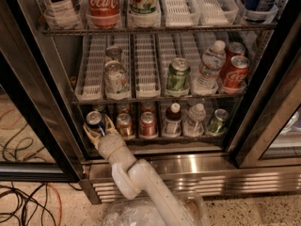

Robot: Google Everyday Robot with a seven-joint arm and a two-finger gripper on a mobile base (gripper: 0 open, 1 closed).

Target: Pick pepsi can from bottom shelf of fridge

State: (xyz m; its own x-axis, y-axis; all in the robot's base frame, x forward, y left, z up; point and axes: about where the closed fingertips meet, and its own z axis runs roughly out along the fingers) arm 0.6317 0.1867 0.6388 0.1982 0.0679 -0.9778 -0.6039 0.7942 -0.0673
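Beige two-finger tool (99, 130) sat at small blue silver-topped pepsi can (94, 120), far L of black-framed glass-door fridge's (211, 166) bottom wire shelf (197, 138); tool's grip: can't tell.

Gripper (99, 130) is in at the bottom shelf (188, 138) of the fridge (211, 166), right up against the pepsi can (94, 120), which is leftmost in the row. The arm (150, 187) runs out toward five o'clock. At the pepsi can's three o'clock: second can (124, 125), third can (148, 124), first bottle (173, 121), second bottle (194, 121), and the end can (217, 122).
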